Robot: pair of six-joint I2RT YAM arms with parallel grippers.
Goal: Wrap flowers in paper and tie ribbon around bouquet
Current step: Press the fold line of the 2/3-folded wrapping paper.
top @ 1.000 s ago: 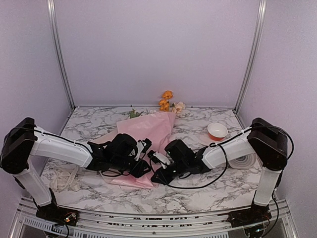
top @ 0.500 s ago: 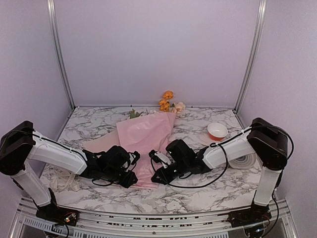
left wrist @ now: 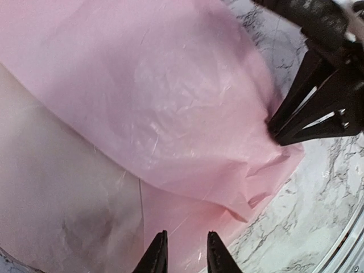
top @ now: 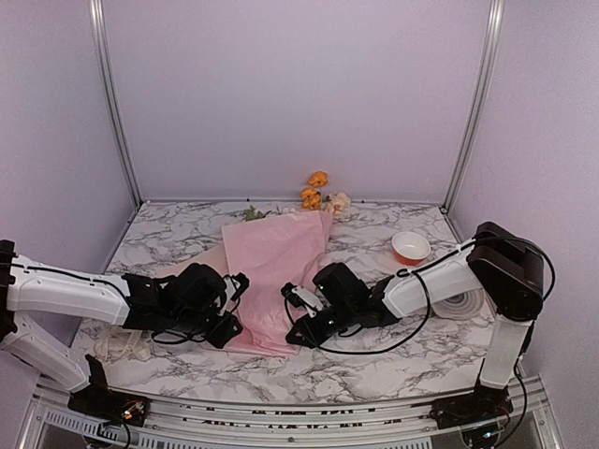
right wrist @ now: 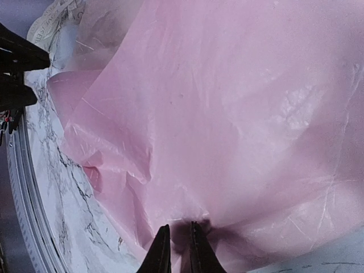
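I saw the right pincer pinched on the near end of the pink paper, lying on the table with flowers at its far end; the left pincer sat narrow, empty, over its left edge

arms: white shells | grippers: black (thin fingers) | cables: black loops

- paper: pink, crinkly, folded loosely over itself, lying lengthwise from near to far.
- flowers: orange and pale heads poking out past its far end.
- ribbon: cream, lettered, heaped to the paper's left.
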